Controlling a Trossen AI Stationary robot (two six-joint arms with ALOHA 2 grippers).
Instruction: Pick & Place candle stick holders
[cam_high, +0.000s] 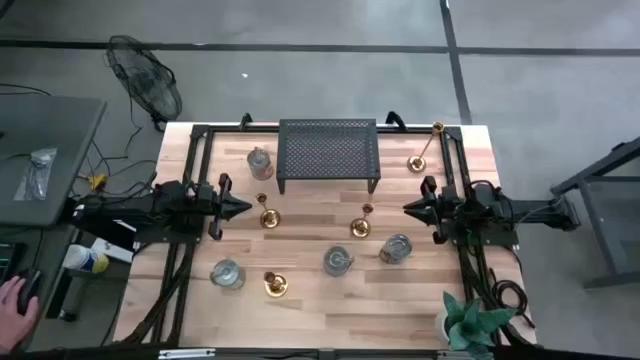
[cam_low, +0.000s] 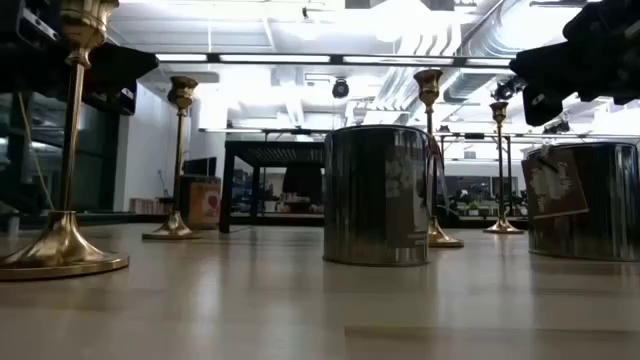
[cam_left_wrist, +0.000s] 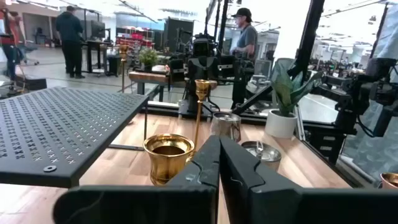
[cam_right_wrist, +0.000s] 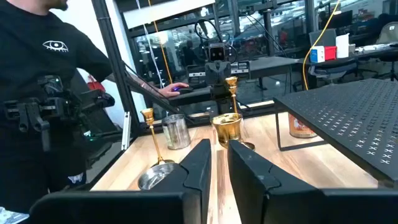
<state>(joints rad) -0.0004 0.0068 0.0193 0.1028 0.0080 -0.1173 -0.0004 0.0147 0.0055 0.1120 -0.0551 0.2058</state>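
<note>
Left gripper (cam_high: 243, 209) fingers pressed together, empty, near tabletop's left edge. Right gripper (cam_high: 408, 207) narrowly parted, empty, near right edge. Candle stick holders (cam_high: 267, 217) scattered between; low view crops the nearest.

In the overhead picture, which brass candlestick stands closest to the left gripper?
The brass candlestick just off the tip of the left gripper, below the black stand's left leg. The other three brass ones stand farther right or nearer the front edge.

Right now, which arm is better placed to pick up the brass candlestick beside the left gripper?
Left. The left gripper sits right beside that brass candlestick, fingers closed; the right gripper waits across the table.
</note>
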